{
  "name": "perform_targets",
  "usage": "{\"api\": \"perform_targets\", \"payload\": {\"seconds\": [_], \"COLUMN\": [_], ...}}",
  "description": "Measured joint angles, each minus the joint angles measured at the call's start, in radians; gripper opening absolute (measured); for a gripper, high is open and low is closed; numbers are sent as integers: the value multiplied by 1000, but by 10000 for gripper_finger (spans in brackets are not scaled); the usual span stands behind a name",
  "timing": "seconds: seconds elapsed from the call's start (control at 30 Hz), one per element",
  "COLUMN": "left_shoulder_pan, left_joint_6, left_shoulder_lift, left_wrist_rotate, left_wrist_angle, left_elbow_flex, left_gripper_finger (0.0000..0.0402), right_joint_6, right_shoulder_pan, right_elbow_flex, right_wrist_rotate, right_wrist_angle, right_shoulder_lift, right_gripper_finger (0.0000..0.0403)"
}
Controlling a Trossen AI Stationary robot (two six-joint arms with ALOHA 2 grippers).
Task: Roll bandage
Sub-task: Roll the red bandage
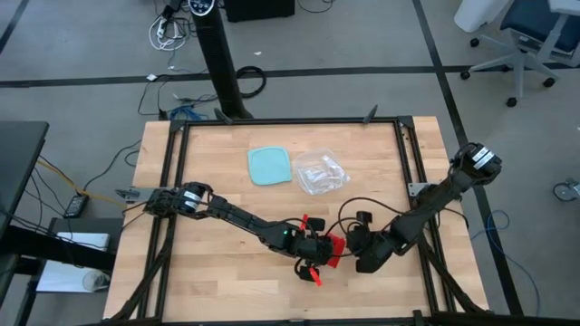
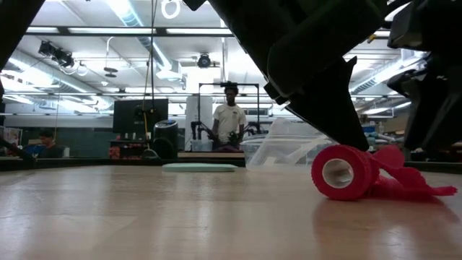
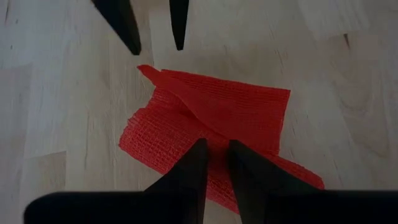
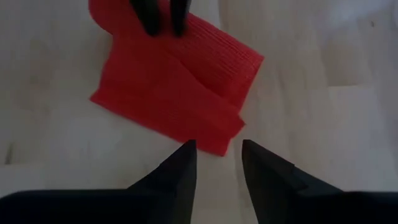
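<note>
The red bandage (image 1: pixel 333 246) lies on the wooden table near its front middle. One end is wound into a small roll (image 2: pixel 343 172). The loose tail (image 2: pixel 408 184) lies flat and creased on the wood toward the right. My left gripper (image 3: pixel 214 146) comes down onto the rolled end, its fingers close together with red cloth between them. My right gripper (image 4: pixel 217 146) stands open just off the tail's free end (image 4: pixel 230 134), with bare wood between its fingers. It shows beyond the bandage's corner in the left wrist view (image 3: pixel 155 46). My left gripper has the bandage at its rolled end (image 3: pixel 214 158), with cloth between its two fingertips (image 4: pixel 149 22). The fingers slant down from the table's left side (image 2: pixel 339 119). The roll rests on the table, and the tail lies slack on the wood. The fingers hide the exact place of contact.
A light-blue square lid (image 1: pixel 270 166) and a clear plastic container (image 1: pixel 320 172) sit at the table's far middle. Black frame rails (image 1: pixel 403 154) run along the table's sides. Bare wood lies at the near left. A person (image 2: pixel 229 115) stands in the room beyond.
</note>
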Motion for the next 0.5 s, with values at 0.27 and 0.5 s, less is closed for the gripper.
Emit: {"api": "perform_targets", "payload": {"seconds": [0.27, 0.5], "left_shoulder_pan": [0, 0], "left_joint_6": [0, 0], "left_shoulder_lift": [0, 0], "left_wrist_rotate": [0, -4], "left_wrist_angle": [1, 2], "left_elbow_flex": [0, 0], "left_gripper_finger": [72, 72], "right_joint_6": [-104, -186], "right_shoulder_pan": [-49, -79], "right_elbow_flex": [0, 1], "right_wrist_rotate": [-26, -89], "right_wrist_angle": [24, 97], "right_shoulder_lift": [0, 22], "right_gripper_finger": [151, 147]}}
